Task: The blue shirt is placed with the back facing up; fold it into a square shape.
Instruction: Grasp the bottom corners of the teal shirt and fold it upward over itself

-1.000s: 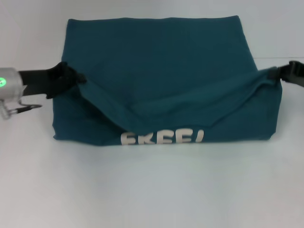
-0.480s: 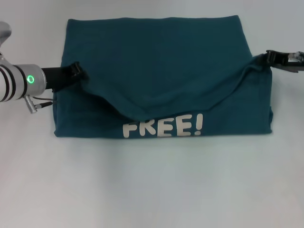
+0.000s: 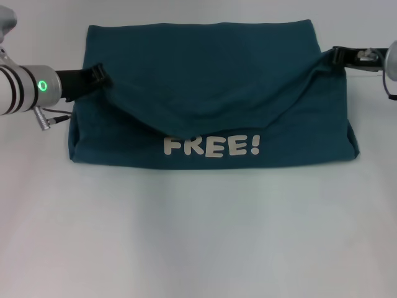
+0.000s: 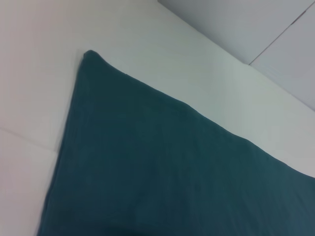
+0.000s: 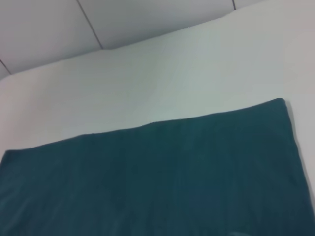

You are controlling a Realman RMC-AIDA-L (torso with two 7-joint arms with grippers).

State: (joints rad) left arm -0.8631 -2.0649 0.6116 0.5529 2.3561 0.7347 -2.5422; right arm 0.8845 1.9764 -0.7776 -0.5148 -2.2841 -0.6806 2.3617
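Left hand (image 3: 99,79) and right hand (image 3: 338,56) each pinch a corner of the blue shirt (image 3: 211,81), carrying its near hem toward the counter's (image 3: 198,236) far edge to halve it.

white table (image 3: 198,248) carries the blue shirt (image 3: 211,81), lying flat.

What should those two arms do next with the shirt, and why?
Probably carry the lifted fold further toward the far edge. The left pincer and right pincer each pinch a side of the blue shirt, the fold sags between them, and the "FREE!" lettering shows beneath, so the fold isn't laid flat yet.
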